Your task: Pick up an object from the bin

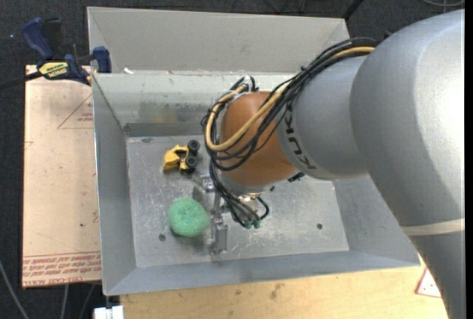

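Observation:
A green spongy ball (pixel 187 218) lies on the bin floor toward the front left. My gripper (pixel 216 235) reaches down just to the right of it, its metal fingers close against the ball's right side. A small yellow and black toy (pixel 182 157) lies behind the ball, nearer the back left of the floor and left of the gripper's body.
The arm and its orange wrist cover with cables hang over the middle and right of the bin, hiding the floor beneath. The bin's sloped walls rise on all sides around the small flat floor.

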Robot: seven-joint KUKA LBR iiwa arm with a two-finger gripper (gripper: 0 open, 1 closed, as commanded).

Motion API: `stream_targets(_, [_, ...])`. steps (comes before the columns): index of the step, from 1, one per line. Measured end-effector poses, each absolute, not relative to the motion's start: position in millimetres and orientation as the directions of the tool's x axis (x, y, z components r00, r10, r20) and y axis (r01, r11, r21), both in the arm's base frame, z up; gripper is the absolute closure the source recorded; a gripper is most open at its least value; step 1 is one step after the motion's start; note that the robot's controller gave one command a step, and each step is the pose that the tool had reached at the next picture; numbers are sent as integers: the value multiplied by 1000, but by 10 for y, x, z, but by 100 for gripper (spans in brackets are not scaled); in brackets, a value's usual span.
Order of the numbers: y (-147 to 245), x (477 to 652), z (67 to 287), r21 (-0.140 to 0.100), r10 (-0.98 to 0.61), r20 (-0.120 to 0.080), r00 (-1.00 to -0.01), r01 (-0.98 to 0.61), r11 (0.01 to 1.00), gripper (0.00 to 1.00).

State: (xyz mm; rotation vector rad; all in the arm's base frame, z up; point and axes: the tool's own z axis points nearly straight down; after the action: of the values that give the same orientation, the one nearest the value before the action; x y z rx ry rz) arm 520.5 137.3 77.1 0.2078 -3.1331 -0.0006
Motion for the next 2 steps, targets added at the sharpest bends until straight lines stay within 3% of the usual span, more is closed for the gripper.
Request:
stream_targets(1, [1635,5335,741,2,-93,-1,-996,-93,996,0])
stream_targets(2, [1943,5101,695,2,-373,0,-928,-373,928,100])
